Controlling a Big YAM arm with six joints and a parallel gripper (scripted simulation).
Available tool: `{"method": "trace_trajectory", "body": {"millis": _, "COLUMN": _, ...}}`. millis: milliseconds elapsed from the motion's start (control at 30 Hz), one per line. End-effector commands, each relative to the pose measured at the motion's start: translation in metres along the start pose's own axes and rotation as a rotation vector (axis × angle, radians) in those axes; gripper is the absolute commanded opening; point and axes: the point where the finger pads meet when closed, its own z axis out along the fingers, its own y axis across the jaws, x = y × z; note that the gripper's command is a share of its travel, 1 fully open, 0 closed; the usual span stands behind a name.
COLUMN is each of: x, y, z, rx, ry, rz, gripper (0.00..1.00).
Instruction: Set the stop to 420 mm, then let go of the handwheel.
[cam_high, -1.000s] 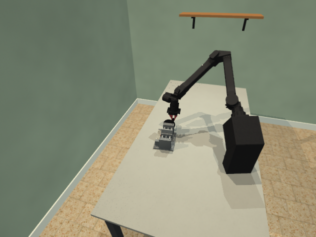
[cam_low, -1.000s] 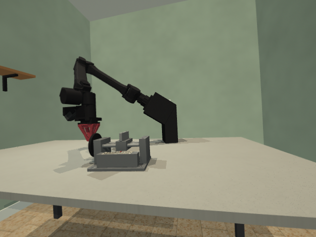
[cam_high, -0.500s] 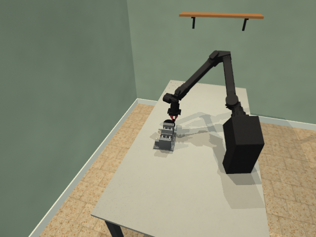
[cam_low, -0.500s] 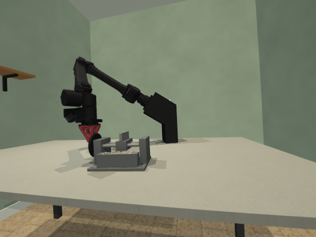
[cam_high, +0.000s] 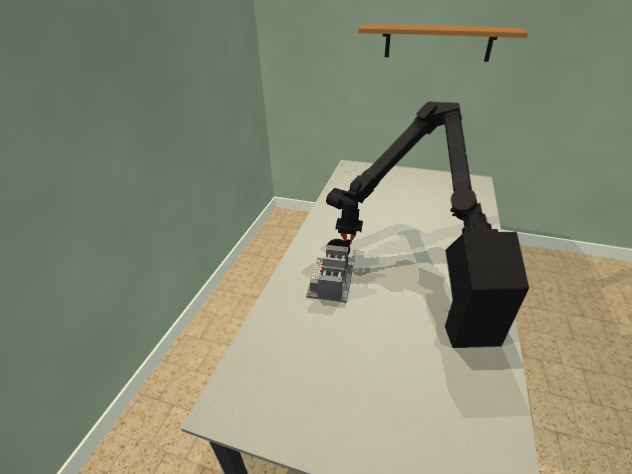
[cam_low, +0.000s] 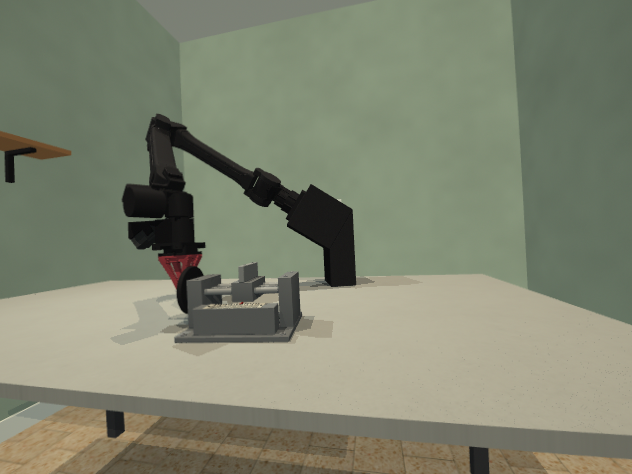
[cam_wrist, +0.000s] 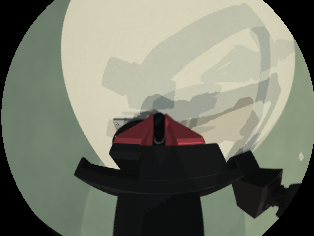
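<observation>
The black handwheel (cam_high: 336, 242) (cam_low: 185, 290) (cam_wrist: 124, 129) stands upright at one end of the grey stop unit. My gripper (cam_high: 348, 241) (cam_low: 177, 287) (cam_wrist: 159, 117), with red fingers, is shut on the handwheel's handle, a dark piece between the fingertips in the wrist view; the wheel partly hides the tips in the exterior view. The grey stop (cam_high: 332, 262) (cam_low: 244, 291) sits on rods between two end plates, nearer the handwheel end. A pale scale (cam_low: 219, 306) with a small red mark runs along the front block. Its numbers are too small to read.
The unit's grey base plate (cam_high: 312, 295) (cam_low: 232, 338) rests on the pale table (cam_high: 326, 377) (cam_low: 433, 357). The black arm base (cam_high: 482, 290) (cam_low: 341, 255) stands on the table's other side. A wooden shelf (cam_high: 439, 30) (cam_low: 35, 145) hangs on the wall.
</observation>
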Motion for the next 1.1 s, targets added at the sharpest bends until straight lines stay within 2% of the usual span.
{"method": "trace_trajectory", "body": {"millis": 0, "x": -0.001, "y": -0.009, "z": 0.012, "rx": 0.026, "ry": -0.007, "rz": -0.006, "gripper": 0.06}}
{"method": "trace_trajectory", "body": {"millis": 367, "x": -0.008, "y": 0.002, "z": 0.02, "rx": 0.012, "ry": -0.012, "rz": 0.01, "gripper": 0.06}}
{"method": "trace_trajectory", "body": {"millis": 767, "x": -0.008, "y": 0.003, "z": 0.025, "rx": 0.013, "ry": -0.013, "rz": 0.01, "gripper": 0.06}}
{"method": "trace_trajectory", "body": {"millis": 1067, "x": -0.008, "y": 0.01, "z": 0.037, "rx": 0.013, "ry": -0.012, "rz": 0.009, "gripper": 0.06}}
